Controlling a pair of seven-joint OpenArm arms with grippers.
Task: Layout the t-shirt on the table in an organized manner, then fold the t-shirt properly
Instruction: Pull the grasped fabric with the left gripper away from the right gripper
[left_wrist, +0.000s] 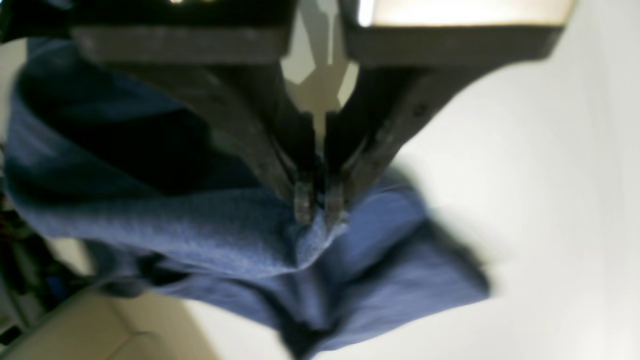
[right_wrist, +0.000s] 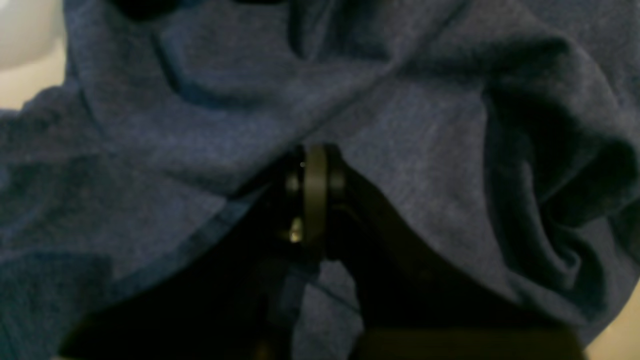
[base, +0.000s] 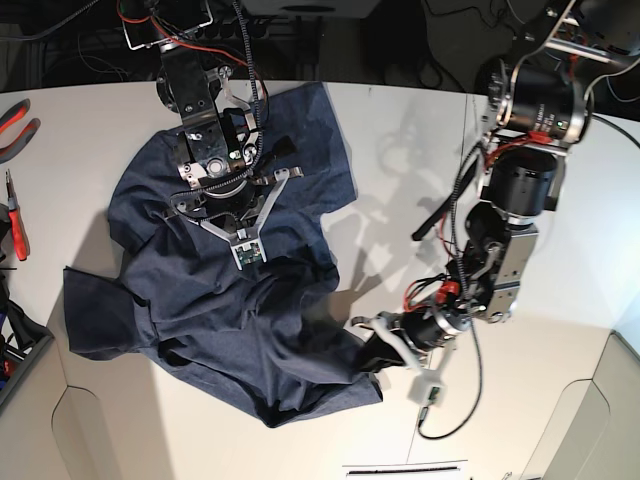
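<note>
A: Where do we have the t-shirt right now?

B: We see it spread in a rumpled heap on the white tabletop, toward our right arm's side in the base view. It lies crumpled, with deep folds and a lower corner reaching toward the near edge.

A: And our left end effector?

B: In the left wrist view its two fingers are pinched together on a ridge of the blue cloth, which bunches up between the tips. In the base view that same end effector sits at the shirt's lower corner, right at the fabric's edge.

A: Is the picture sharp there?

B: No, the wrist view is blurred, so we can't tell how much cloth is caught, only that the tips are clamped on it.

A: What about our right end effector?

B: It sits over the middle of the shirt in the base view, tips down on the cloth. In the right wrist view its end effector is clenched, fingers pressed flat against each other, with cloth draped all around. We can't tell whether any fabric is actually caught between them.
</note>
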